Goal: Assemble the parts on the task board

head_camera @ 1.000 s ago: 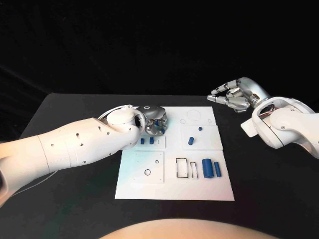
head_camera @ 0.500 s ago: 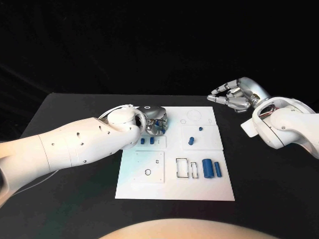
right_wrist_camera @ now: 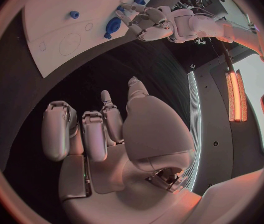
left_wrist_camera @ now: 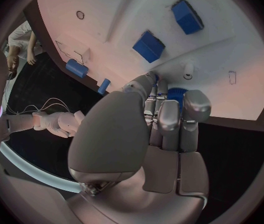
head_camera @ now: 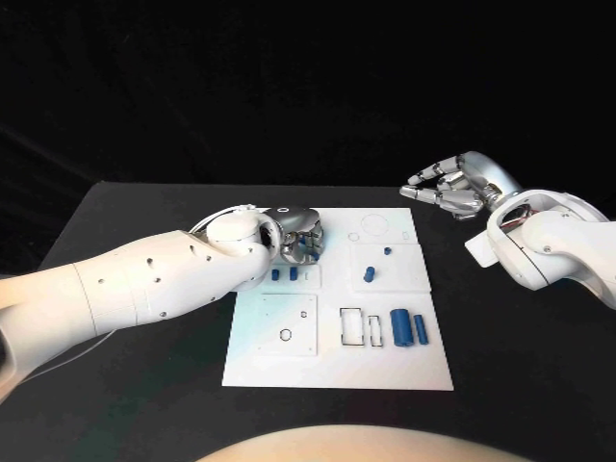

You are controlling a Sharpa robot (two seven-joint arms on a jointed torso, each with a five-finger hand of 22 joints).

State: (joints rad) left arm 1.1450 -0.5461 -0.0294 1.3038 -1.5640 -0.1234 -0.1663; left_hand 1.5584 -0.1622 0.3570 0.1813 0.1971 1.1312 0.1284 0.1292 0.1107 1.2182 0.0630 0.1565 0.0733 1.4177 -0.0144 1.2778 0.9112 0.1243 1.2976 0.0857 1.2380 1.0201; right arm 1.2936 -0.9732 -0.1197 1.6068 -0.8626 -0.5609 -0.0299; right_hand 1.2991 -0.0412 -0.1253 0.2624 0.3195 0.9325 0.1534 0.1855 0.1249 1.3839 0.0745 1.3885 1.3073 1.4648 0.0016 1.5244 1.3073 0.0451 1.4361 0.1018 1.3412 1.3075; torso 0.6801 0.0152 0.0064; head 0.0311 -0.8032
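Note:
The white task board (head_camera: pixel 339 368) lies in the middle of the black table. My left hand (head_camera: pixel 301 238) is bent down over the board's far left corner, fingers closed around a blue part (left_wrist_camera: pixel 176 94) just in from the board's edge. In the right wrist view the same blue part (right_wrist_camera: pixel 113 25) sits under that hand's fingers (right_wrist_camera: pixel 134 16). My right hand (head_camera: pixel 452 187) hovers off the board's far right corner, fingers curled in and holding nothing.
Two small blue blocks (head_camera: pixel 283 273) sit just in front of the left hand. A blue piece (head_camera: pixel 370 271) and a smaller one (head_camera: pixel 386 252) lie mid-board. Two blue cylinders (head_camera: pixel 409 327) lie beside rectangular slots (head_camera: pixel 351 324) near the front.

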